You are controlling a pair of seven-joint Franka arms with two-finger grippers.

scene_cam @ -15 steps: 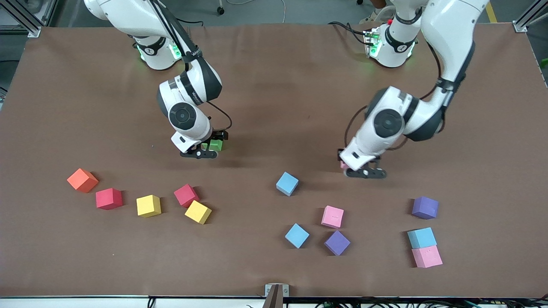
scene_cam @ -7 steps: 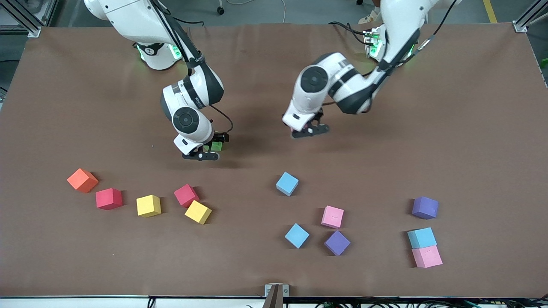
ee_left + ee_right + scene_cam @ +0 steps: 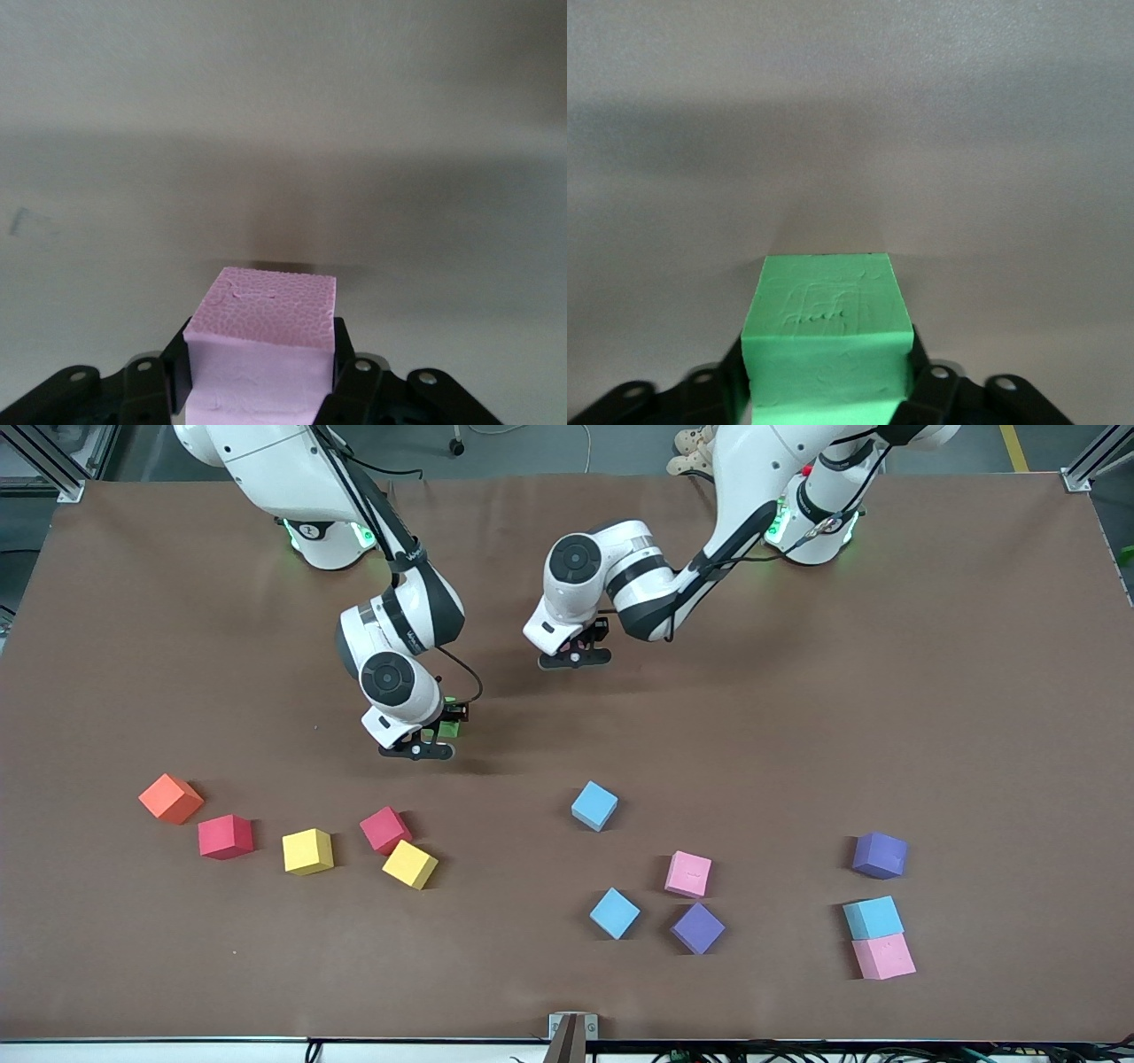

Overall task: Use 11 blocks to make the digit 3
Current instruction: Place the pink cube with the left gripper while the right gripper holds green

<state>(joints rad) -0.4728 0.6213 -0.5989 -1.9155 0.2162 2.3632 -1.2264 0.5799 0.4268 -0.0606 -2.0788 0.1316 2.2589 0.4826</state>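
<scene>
My right gripper (image 3: 434,733) is low at the table, shut on the green block (image 3: 447,729). In the right wrist view the green block (image 3: 828,328) sits between the fingers, which press its sides. My left gripper (image 3: 583,646) hangs over the middle of the table, shut on a pink block (image 3: 266,328). Loose blocks lie nearer the camera: red (image 3: 225,836), yellow (image 3: 307,851), red (image 3: 385,829), yellow (image 3: 409,864), light blue (image 3: 594,805), pink (image 3: 688,873), light blue (image 3: 614,912), purple (image 3: 697,927). No digit 3 is in view.
An orange cube (image 3: 170,798) lies toward the right arm's end. Toward the left arm's end are a purple cube (image 3: 880,856) and a light blue cube (image 3: 873,918) touching a pink one (image 3: 883,956). Bare brown table lies between the two grippers.
The left arm has carried the pink block from beside the loose blocks toward the table's middle, nearer the bases. The right gripper stayed at the green block and closed on it.
</scene>
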